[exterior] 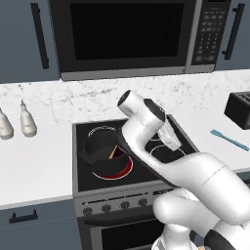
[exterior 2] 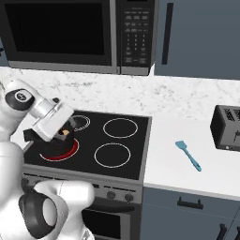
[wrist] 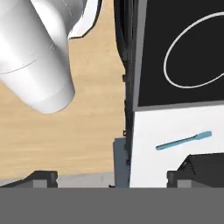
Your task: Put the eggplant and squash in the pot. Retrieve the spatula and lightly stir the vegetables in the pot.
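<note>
The dark pot (exterior: 93,152) stands on the stove's front-left burner, which glows red around it. A tan piece of the squash (exterior: 114,152) shows inside it, also seen as an orange spot, the squash (exterior 2: 65,132), in the right base view. My arm covers the rest of the pot's (exterior 2: 33,135) inside, so the eggplant is hidden. The light-blue spatula (exterior: 229,140) (exterior 2: 188,155) (wrist: 183,141) lies flat on the white counter right of the stove. My gripper (exterior: 171,140) (wrist: 111,177) hovers above the stove near the pot, open and empty, its hand turned toward the spatula's side.
A black toaster (exterior: 239,110) (exterior 2: 227,129) stands on the counter behind the spatula. Two white bottles (exterior: 17,122) stand on the left counter. A microwave (exterior: 127,36) hangs above the stove (exterior 2: 117,145). The counter's front edge drops to a wooden floor (wrist: 94,109).
</note>
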Available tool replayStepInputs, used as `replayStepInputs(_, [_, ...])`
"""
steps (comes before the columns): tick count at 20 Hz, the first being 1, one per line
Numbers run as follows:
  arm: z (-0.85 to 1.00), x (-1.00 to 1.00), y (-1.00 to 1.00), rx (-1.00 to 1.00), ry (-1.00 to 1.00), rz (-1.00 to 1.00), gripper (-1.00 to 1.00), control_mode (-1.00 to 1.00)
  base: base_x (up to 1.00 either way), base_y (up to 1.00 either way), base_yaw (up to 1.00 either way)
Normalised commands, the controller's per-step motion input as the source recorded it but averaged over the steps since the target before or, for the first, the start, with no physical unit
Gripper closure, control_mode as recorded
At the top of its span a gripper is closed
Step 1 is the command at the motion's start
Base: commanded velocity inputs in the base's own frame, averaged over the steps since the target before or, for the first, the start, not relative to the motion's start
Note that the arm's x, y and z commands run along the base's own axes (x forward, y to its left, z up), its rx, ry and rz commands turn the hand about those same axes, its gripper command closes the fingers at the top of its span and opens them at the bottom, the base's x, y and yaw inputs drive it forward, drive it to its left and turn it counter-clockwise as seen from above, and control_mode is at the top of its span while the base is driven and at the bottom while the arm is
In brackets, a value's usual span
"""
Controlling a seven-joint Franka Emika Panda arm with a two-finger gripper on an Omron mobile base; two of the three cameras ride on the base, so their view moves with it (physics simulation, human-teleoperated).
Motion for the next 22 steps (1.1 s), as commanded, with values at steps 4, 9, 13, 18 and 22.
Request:
replayStepInputs(4, [0.00, -0.39, -1.00, 0.22, -0.19, 0.00, -1.00, -1.00, 0.00, 0.00, 0.00])
replayStepInputs(9, [-0.45, 0.00, -0.95, 0.15, -0.06, 0.04, -1.00, -1.00, 0.00, 0.00, 0.00])
replayStepInputs(13, [-0.24, 0.05, -0.84, 0.10, -0.02, 0.09, -1.00, -1.00, 0.00, 0.00, 0.00])
replayStepInputs(18, [0.15, -0.01, -1.00, 0.18, -0.07, -0.21, -1.00, -1.00, 0.00, 0.00, 0.00])
replayStepInputs(22, [0.19, 0.14, -1.00, 0.25, 0.00, -0.42, -1.00, -1.00, 0.00, 0.00, 0.00])
